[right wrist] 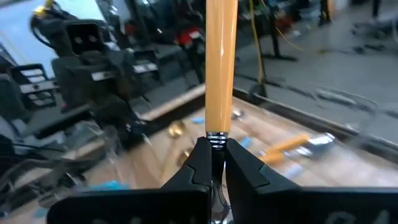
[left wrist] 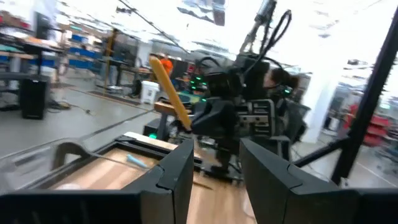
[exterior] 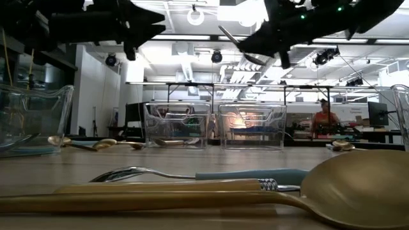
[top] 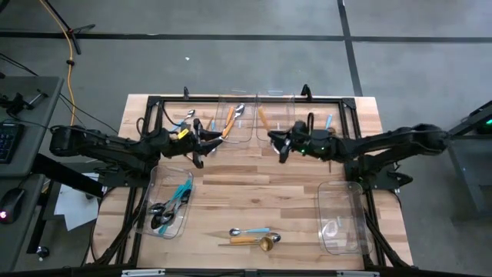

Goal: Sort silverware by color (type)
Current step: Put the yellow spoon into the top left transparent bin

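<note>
At the table's near edge a blue-handled spoon (top: pixel 251 231) and a gold spoon (top: pixel 257 242) are lying loose side by side, long axes running left to right, with open wood all around them. To their left, the left bin (top: pixel 150 219) is holding dark spoons with blue handles; to their right, the right bin (top: pixel 343 191) is holding what may be one silver piece, though that is hard to tell.

Farther back, over mid-table, the two arms are meeting nose to nose. The right gripper (right wrist: pixel 215 163) is clenching an orange-handled utensil (right wrist: pixel 221 62) at the collar where handle meets head, with the handle slanting up across the fingertips toward the back rail. The left gripper (left wrist: pixel 216 163) is hanging with its jaws released and empty, facing that handle, which is standing tilted just ahead of its gap in the left wrist view. A handover looks likely, and it depends on that handle lining up between the open jaws.

Beyond both, two far bins (top: pixel 238 137) are sitting against the back rail (top: pixel 231 98), one already holding orange-handled pieces. More silverware is lying loose around them, so room there is tight.
</note>
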You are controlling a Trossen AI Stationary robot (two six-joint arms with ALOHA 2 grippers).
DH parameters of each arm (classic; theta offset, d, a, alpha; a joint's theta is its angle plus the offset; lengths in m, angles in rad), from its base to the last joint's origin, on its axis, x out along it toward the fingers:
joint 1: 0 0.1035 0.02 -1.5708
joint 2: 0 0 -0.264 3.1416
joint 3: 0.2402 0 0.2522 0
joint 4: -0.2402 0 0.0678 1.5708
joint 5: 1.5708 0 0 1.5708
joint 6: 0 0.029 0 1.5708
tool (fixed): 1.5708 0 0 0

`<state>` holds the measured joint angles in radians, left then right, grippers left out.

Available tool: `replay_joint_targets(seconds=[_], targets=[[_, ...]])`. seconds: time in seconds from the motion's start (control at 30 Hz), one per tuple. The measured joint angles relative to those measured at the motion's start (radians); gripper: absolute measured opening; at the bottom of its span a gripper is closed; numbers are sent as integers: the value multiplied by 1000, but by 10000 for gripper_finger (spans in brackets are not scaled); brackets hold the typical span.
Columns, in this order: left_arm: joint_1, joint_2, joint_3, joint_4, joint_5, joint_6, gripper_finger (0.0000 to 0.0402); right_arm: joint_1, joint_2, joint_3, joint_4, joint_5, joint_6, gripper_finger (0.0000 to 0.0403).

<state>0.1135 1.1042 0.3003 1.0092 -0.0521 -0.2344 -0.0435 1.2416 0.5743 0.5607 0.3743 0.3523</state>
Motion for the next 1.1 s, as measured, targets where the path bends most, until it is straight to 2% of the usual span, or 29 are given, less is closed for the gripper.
replay_joint_targets(seconds=[0.2,0.43,0.57,0.8,1.1], targets=[[-29,115,77,0,25,60,120,14,154,0,295,-78,-21,6],[-33,242,166,8,34,91,120,43,258,0,453,-146,-21,6],[-40,286,202,12,77,126,120,75,290,0,502,-161,-37,6],[-58,309,237,17,79,177,120,139,309,0,559,-167,-117,6],[-91,309,247,46,99,187,120,145,310,30,553,-194,-158,6]])
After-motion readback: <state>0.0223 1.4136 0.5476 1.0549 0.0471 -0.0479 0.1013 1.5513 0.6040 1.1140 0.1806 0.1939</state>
